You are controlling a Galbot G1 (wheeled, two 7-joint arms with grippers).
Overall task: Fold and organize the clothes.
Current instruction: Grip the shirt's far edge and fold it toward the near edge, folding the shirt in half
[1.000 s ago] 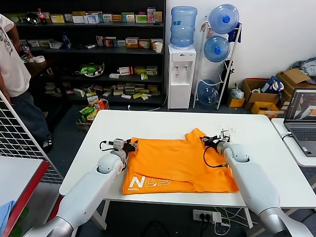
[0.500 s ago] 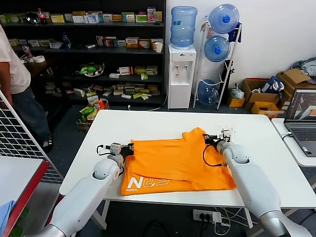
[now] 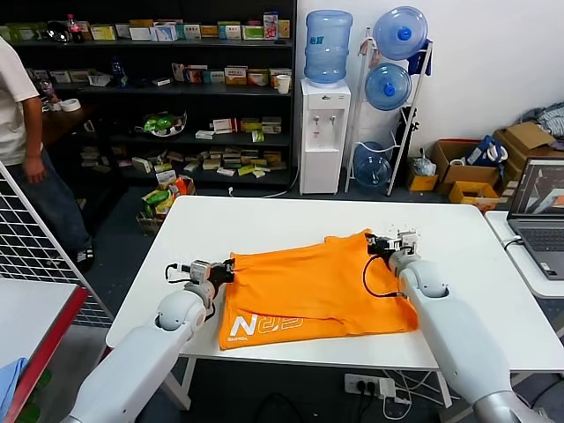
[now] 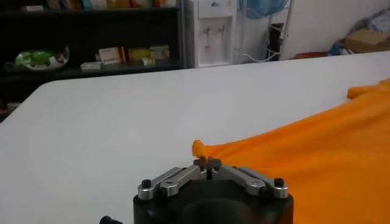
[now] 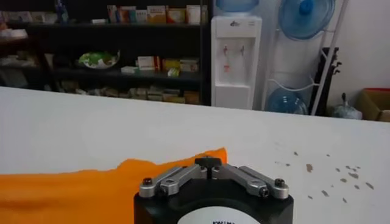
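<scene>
Head view: both grippers, left (image 3: 222, 270) and right (image 3: 377, 246), pinch the orange T-shirt (image 3: 308, 286) by its far corners; uneven pulling risks a crooked fold or slipped cloth.

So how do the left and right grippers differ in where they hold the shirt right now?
The left gripper pinches the orange T-shirt at its corner on the robot's left, close to the white logo; the right gripper pinches the far corner on the robot's right, away from the logo. In the head view the left gripper sits nearer the robot, the right one farther up the table. Both are shut on the cloth, low over the table.
</scene>
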